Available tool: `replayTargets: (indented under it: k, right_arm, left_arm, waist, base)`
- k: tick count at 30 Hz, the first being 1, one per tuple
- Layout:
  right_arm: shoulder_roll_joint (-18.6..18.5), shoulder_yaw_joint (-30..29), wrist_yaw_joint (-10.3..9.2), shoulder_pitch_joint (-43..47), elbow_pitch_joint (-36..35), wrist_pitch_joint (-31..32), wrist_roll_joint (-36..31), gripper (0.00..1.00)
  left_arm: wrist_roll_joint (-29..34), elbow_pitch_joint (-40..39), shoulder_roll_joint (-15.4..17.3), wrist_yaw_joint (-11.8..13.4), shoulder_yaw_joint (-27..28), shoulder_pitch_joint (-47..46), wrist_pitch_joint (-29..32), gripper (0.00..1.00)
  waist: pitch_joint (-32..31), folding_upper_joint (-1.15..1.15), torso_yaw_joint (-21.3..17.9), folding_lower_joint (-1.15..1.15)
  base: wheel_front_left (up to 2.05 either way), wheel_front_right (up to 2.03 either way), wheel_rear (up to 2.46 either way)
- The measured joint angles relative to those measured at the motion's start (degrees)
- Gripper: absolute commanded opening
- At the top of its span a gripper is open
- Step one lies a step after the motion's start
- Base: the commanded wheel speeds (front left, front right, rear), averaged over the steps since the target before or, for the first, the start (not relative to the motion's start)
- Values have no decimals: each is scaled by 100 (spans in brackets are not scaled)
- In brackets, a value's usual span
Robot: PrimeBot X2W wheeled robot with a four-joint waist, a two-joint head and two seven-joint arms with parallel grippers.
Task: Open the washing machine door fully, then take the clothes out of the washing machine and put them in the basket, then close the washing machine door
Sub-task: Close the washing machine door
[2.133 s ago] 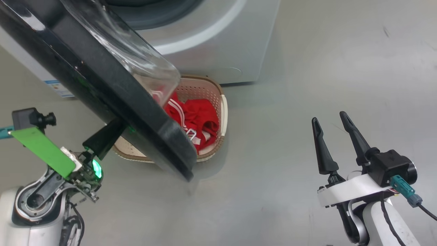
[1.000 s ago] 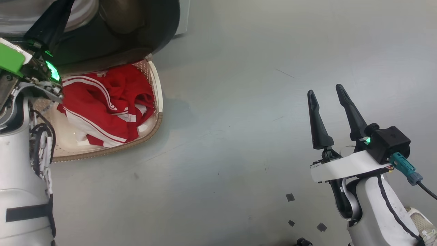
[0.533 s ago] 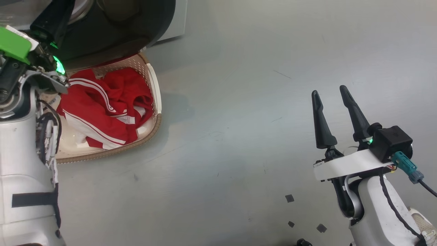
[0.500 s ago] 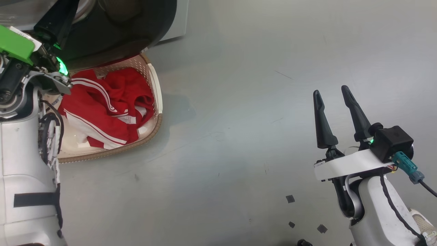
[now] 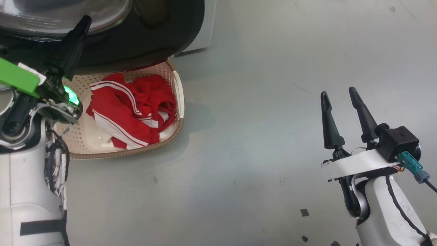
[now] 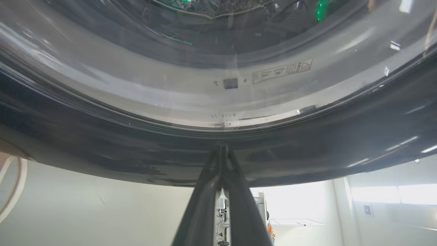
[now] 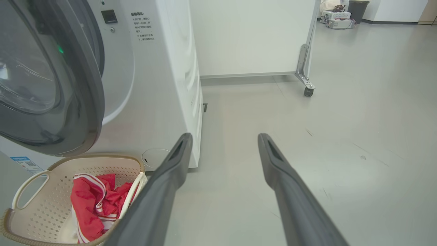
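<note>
In the head view, the left gripper (image 5: 84, 24), its two long dark fingers pressed together, is drawing back from the wide glossy black rim of the round washing machine door (image 5: 143, 48). The bright red, white-striped clothes (image 5: 129, 109) are lying in the cream perforated plastic basket (image 5: 136, 150) under the door. The right gripper (image 5: 338, 94) is hovering over the grey floor (image 5: 256, 136), fingers apart and empty.

In the left wrist view, the joined fingertips (image 6: 222, 157) are in front of the door's rim below its clear glass.

In the right wrist view, the spread fingers (image 7: 170, 171) are pointing past the big white front-loading washing machine (image 7: 160, 85), and the basket is sitting at its foot.
</note>
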Motion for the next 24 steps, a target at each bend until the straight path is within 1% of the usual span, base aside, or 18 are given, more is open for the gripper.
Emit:
replayTargets:
  k: [5,15,16,17,19,20,21,22,24]
  right_arm:
    - [-11,8,11,13,62,0,-13,100]
    - [-48,-26,33,253,163,0,-62,100]
    - [-63,-32,34,285,178,0,-62,100]
    - [-63,-32,34,285,178,0,-62,100]
    - [-75,-30,36,315,215,0,-64,100]
    - [-75,-27,53,332,230,0,-69,100]
    - [-75,-27,54,357,238,0,-82,100]
    - [-75,-26,54,382,243,0,-97,100]
    - [-75,-19,57,404,255,0,-97,100]
  left_arm:
    - [-155,-385,-63,-1,169,561,31,0]
    - [-405,-1018,-192,-1,303,1621,31,0]
    - [-405,-1065,-208,-1,296,1707,31,7]
    - [-405,-1065,-208,-1,296,1707,31,10]
    - [-407,-1180,-230,-1,297,1870,31,25]
    - [-408,-1238,-231,-1,300,1947,27,37]
    - [-408,-1292,-232,-1,300,2020,23,43]
    - [-410,-1347,-232,-1,299,2097,23,44]
    - [-411,-1422,-233,-1,305,2240,21,49]
  waist:
    - [-199,0,172,0]
    - [-647,0,472,0]
    - [-688,0,507,0]
    - [-688,0,507,0]
    - [-772,0,573,0]
    - [-819,0,604,0]
    - [-865,0,633,0]
    - [-913,0,662,0]
    - [-1007,0,715,0]
  base:
    - [0,0,0]
    - [0,0,0]
    - [0,0,0]
    - [0,0,0]
    - [0,0,0]
    - [0,0,0]
    - [0,0,0]
    - [0,0,0]
    - [0,0,0]
